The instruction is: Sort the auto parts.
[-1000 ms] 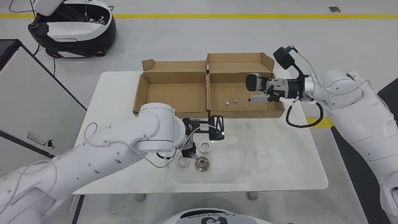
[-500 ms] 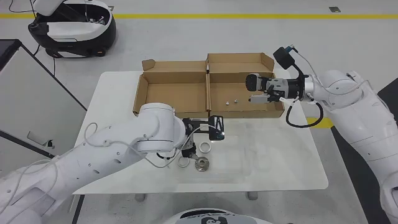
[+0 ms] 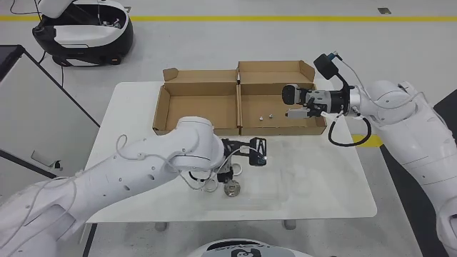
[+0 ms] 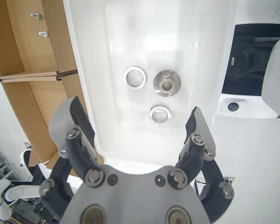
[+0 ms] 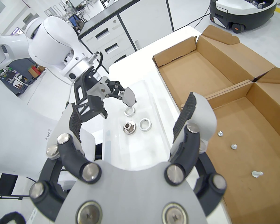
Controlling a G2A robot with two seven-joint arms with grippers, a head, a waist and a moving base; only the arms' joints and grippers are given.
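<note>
Done: three small silver bolts (image 5: 233, 146) lie in the right-hand brown cardboard box (image 3: 260, 100).
Left: two silver metal rings (image 4: 134, 78) and a silver flanged hub (image 4: 167, 85) sit in the white plastic bin, near side.
Left gripper (image 4: 136, 110): spread wide and empty, hovering seemingly over the nearest ring.
Right gripper (image 3: 290, 104): spread wide and empty, above the right box's right end.

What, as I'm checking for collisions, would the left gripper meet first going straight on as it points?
Probably the nearest metal ring in the white plastic bin, ahead of the open left gripper; depth unclear.
</note>
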